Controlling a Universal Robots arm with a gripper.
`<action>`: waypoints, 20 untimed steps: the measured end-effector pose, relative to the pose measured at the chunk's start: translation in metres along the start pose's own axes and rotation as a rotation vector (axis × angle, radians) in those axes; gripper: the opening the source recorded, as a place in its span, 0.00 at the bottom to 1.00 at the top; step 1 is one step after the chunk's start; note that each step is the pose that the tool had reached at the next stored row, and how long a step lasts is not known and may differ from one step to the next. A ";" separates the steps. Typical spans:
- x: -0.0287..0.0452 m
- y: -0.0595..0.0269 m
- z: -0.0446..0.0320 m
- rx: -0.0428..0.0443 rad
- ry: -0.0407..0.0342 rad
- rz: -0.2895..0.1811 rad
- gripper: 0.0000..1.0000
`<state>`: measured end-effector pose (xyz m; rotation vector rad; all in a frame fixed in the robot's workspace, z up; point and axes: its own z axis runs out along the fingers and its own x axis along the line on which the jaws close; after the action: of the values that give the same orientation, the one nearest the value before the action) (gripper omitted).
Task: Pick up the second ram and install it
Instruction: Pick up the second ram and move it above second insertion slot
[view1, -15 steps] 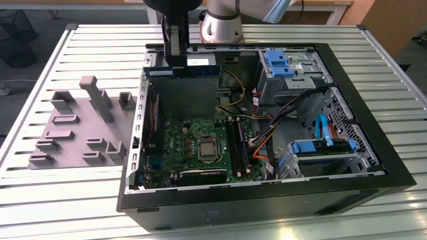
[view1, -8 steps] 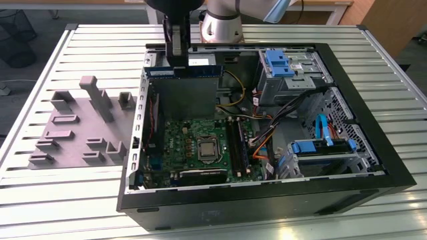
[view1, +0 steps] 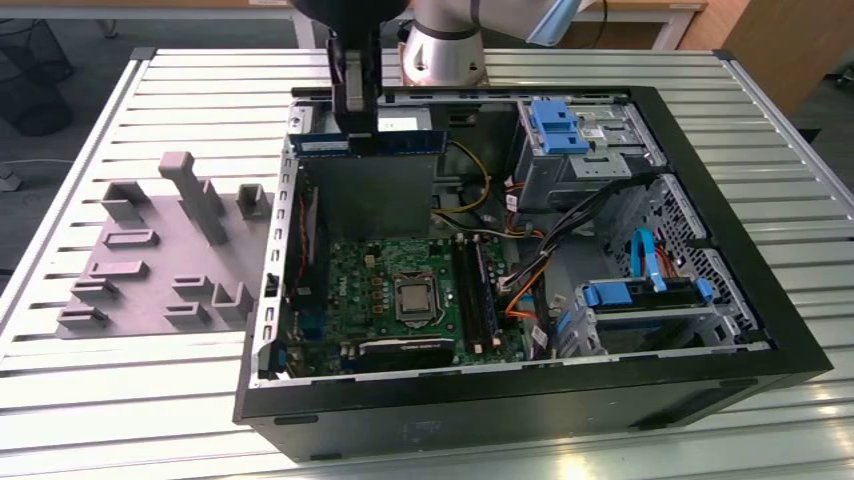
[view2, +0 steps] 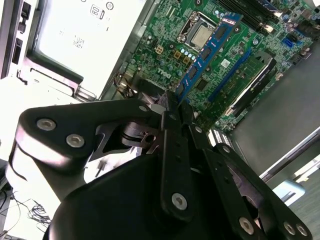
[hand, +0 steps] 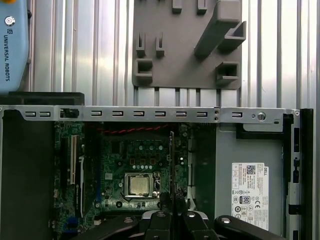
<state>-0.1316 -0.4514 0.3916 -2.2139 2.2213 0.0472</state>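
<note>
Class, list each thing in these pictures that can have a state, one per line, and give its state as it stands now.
second ram: held in the gripper above the open case, not yet seated.
gripper: shut on the second ram.
computer case: lying on its side, side panel off, motherboard exposed.
processor socket: no cooler on it, chip bare.
grey fixture: on the table beside the case, its slots empty.

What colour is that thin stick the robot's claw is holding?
Blue, with dark chips; the second ram shows best in the second wrist view, clamped in the gripper.
</note>
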 end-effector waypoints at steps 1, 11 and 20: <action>0.0000 -0.0012 0.0000 0.0001 0.0000 0.000 0.14; -0.0001 -0.0277 -0.0003 0.0000 -0.0001 0.000 0.14; -0.0001 -0.0418 0.0001 0.0005 -0.0004 0.020 0.14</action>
<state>-0.0897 -0.4514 0.3907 -2.1910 2.2435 0.0472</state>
